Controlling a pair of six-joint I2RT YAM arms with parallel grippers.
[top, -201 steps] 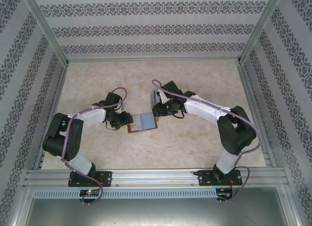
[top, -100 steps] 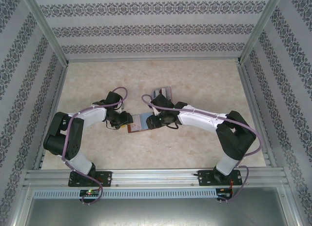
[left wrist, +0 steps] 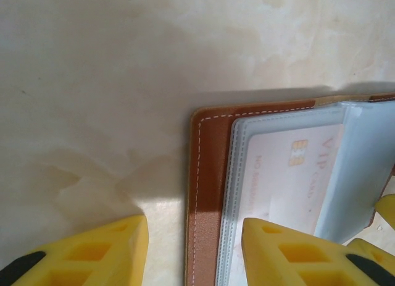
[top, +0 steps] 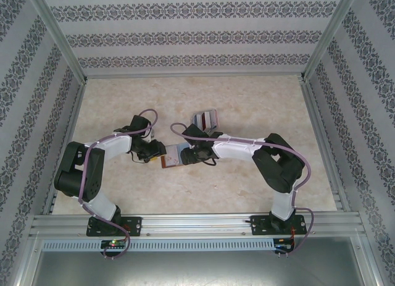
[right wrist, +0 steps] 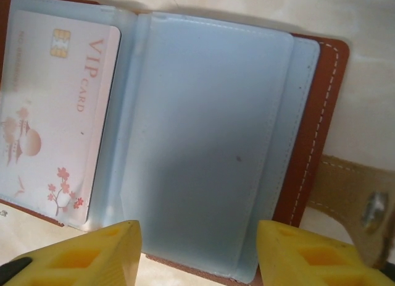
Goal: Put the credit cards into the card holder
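Right gripper [right wrist: 196, 243] gaping at card holder [right wrist: 210, 131], spread flat, long axis left-right.

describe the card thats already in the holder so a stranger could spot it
On the marbled table, an open brown card holder lies in the middle. Inside its clear sleeve toward the left arm sits one credit card. Unlike the empty blue-grey sleeve beside it and the loose cards farther back, it shows a gold chip, "VIP CARD" and pink blossoms.

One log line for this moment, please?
brown leather folding card holder: open flat | pale plastic VIP card: in clear sleeve | left pincer: open, at holder's edge | right pincer: open, over holder
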